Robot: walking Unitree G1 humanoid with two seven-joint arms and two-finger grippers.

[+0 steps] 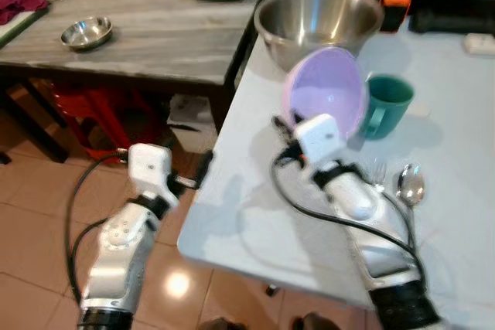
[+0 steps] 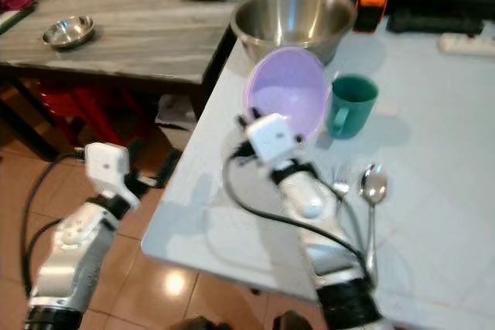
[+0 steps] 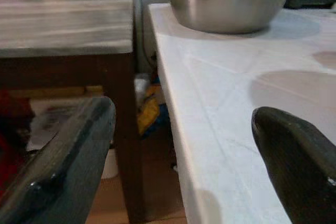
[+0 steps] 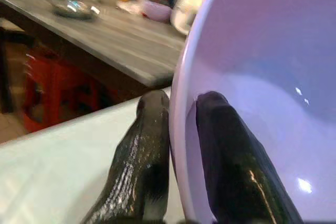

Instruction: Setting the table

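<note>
While our right gripper (image 4: 176, 129) pinches the rim of the lilac bowl (image 1: 329, 90), tilted above the white table (image 1: 255, 214), the setting looks half done; green mug (image 1: 385, 104), spoon (image 1: 409, 185) and perhaps a fork at four o'clock lie placed; our left gripper (image 3: 184, 145) hangs spread wide, idle.

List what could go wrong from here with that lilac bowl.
1. The right pincer pinches the lilac bowl only by its rim, tilted on edge; it might slip or swing out of the grip.
2. The bowl hangs close to the green mug and the steel mixing bowl; a careless move could knock them.
3. The spoon and fork lie beside the right arm, which might sweep them.
</note>
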